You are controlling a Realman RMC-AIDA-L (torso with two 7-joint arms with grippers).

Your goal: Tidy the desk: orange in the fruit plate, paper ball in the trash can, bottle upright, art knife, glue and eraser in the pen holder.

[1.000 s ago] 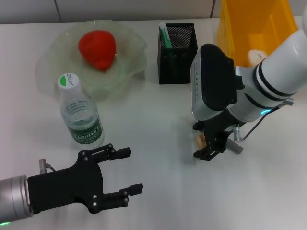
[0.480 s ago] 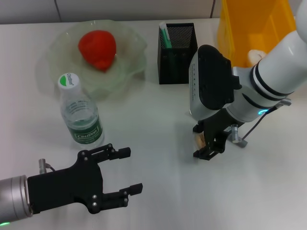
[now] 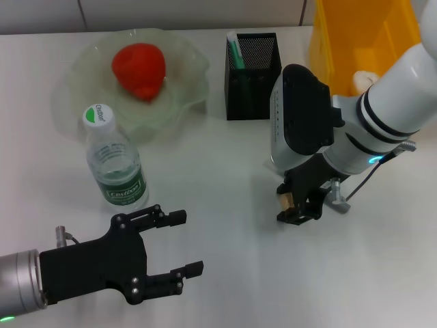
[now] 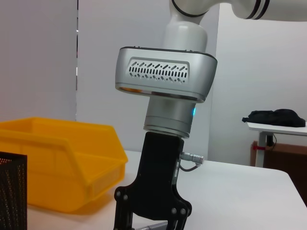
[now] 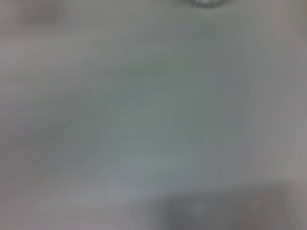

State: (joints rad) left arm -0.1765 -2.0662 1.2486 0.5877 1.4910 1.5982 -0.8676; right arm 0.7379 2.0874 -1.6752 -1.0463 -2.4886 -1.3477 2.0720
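Now, art knife (image 3: 339, 203) beside right tool (image 3: 298, 205)

A: Head camera looks steeply down on the white desk (image 3: 225, 273)?

B: Yes. Left wrist camera looks level across it, sharing the yellow plastic bin (image 4: 57, 163) at two o'clock in the head view; right wrist camera sits close against the desk.

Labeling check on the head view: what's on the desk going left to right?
Fruit plate → water bottle → left end effector → pen holder → right end effector → yellow bin.
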